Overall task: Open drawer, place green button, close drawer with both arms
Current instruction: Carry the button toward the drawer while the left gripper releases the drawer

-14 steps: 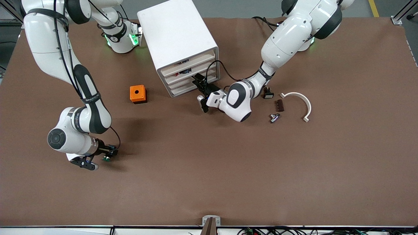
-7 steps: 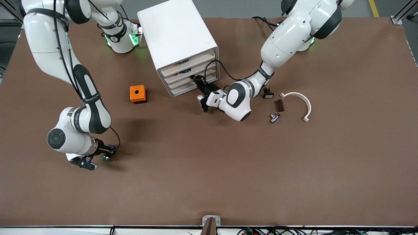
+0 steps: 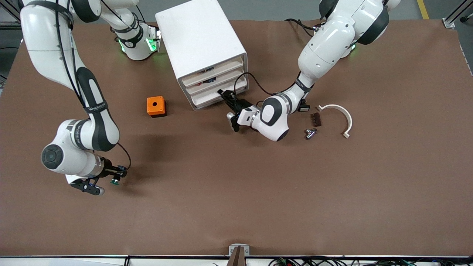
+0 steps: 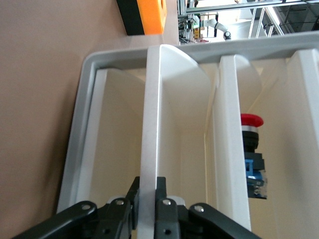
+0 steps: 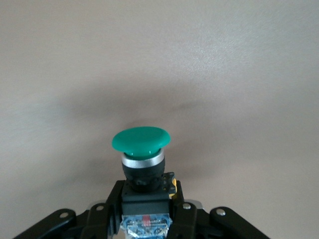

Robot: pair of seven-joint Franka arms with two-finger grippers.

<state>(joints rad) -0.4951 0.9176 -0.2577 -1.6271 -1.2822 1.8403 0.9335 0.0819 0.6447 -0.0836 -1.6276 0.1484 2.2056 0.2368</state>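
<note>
The white four-drawer cabinet (image 3: 199, 37) stands near the robots' bases. My left gripper (image 3: 224, 94) is shut on the front wall of one of its lower drawers (image 3: 208, 96), which is slid out a little. In the left wrist view the fingers (image 4: 162, 199) pinch that thin white wall (image 4: 149, 124). My right gripper (image 3: 117, 176) is shut on the black-and-blue body of the green-capped button (image 3: 115, 181), low over bare table at the right arm's end. In the right wrist view the green cap (image 5: 141, 138) sticks out past the gripper (image 5: 147, 194).
An orange box with a hole (image 3: 156, 106) sits beside the cabinet. A black white-topped button (image 3: 303, 107), a brown block (image 3: 316, 119), a metal part (image 3: 310, 132) and a white curved piece (image 3: 342, 114) lie by the left arm. A red-capped button (image 4: 251, 149) sits in an upper drawer.
My left gripper drew back from the cabinet, and the lower drawer came out a little with it. My right gripper lifted the green button slightly.
</note>
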